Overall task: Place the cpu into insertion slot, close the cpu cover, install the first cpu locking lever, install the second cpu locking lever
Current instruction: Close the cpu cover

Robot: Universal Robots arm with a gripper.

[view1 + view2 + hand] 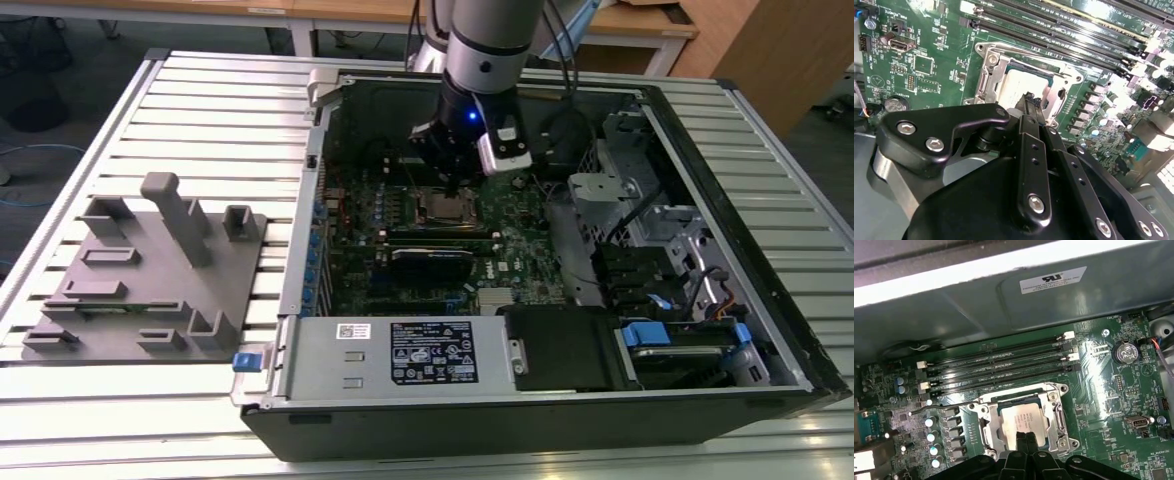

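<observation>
Because the gripper [1024, 440] hangs with its two fingers drawn together and nothing visible between them, any downward push you give lands on a very small spot. In both wrist views the fingertips sit just above the cpu [1021, 417]; whether they touch its metal top I cannot tell. The chip lies flat in the insertion slot, which is hidden beneath it. The cpu cover [988, 426] is folded down around it, so its silver top shows through the cut-out. Beside the cover a thin wire locking lever [941, 408] stands out over the green motherboard [1114, 405], and it looks unhooked to me.

That is where I judge the danger lies. With a lever loose, the cover is not clamped, and a sideways nudge could lift or skew it. A slip off the lever could drag the fingertips into the row of capacitors [933, 437] or the memory slots [999, 362] just beyond the socket. Pressing hard on the chip could strain the contacts beneath.
</observation>
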